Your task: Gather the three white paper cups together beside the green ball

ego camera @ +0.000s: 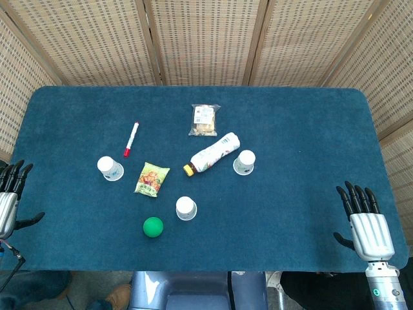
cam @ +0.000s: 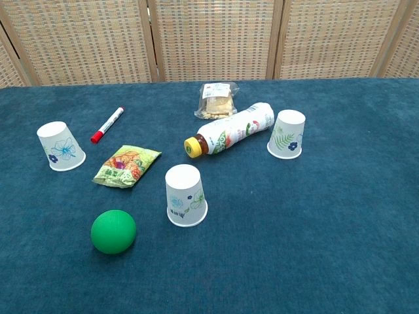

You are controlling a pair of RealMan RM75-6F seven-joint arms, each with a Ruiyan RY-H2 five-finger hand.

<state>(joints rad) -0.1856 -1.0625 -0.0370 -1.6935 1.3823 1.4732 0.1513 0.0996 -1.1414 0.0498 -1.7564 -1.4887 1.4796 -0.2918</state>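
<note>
Both hands, left hand point(ego camera: 11, 194) and right hand point(ego camera: 366, 223), are sitting wide and holding nothing at the surface point(ego camera: 303, 129) edges, while only the middle cup point(cam: 185, 195) is sitting near the green ball point(cam: 113, 231), left cup point(cam: 60, 146) and right cup point(cam: 287, 134) well apart.

This looks like a staged robot test area rather than a lived-in room. A counter point(ego camera: 310, 129) covered in plain blue felt is closed in behind and at the sides by woven-cane folding screens point(cam: 216, 39). On it lie unrelated props, among them paper cups point(cam: 185, 195), a green ball point(cam: 113, 231) and a marker point(cam: 107, 124).
</note>
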